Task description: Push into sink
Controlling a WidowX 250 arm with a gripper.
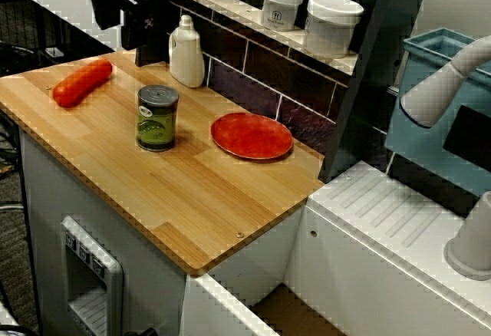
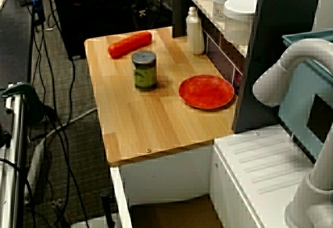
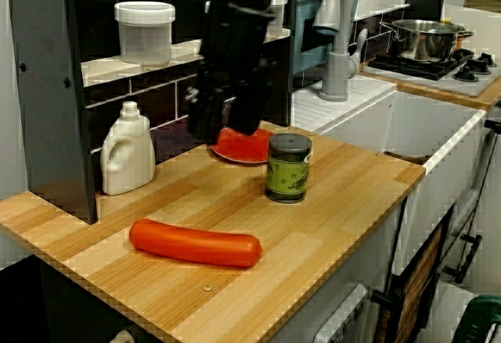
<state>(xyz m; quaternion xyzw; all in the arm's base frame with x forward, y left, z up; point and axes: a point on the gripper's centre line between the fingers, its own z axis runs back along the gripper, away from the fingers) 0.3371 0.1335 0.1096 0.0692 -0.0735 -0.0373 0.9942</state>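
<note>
A green-labelled can [image 1: 157,117] stands upright mid-counter, also seen as the can [image 3: 289,167]. A red sausage [image 1: 82,82] lies at the counter's left end. A red plate [image 1: 252,135] sits to the can's right, and a white bottle [image 1: 186,52] stands at the back wall. The sink [image 1: 295,313] lies below the counter's right edge, showing white walls and a tan bottom. My black gripper [image 1: 146,48] hangs over the counter near the sausage, apart from the can. In the side view the gripper [image 3: 223,128] partly hides the plate. Its jaws stand open.
White jars [image 1: 332,23] sit on a shelf above the backsplash. A ridged drainboard [image 1: 399,205], a grey faucet [image 1: 445,83] and a teal bin [image 1: 437,98] lie right of the counter. A pot [image 3: 427,39] sits on a stove beyond the sink.
</note>
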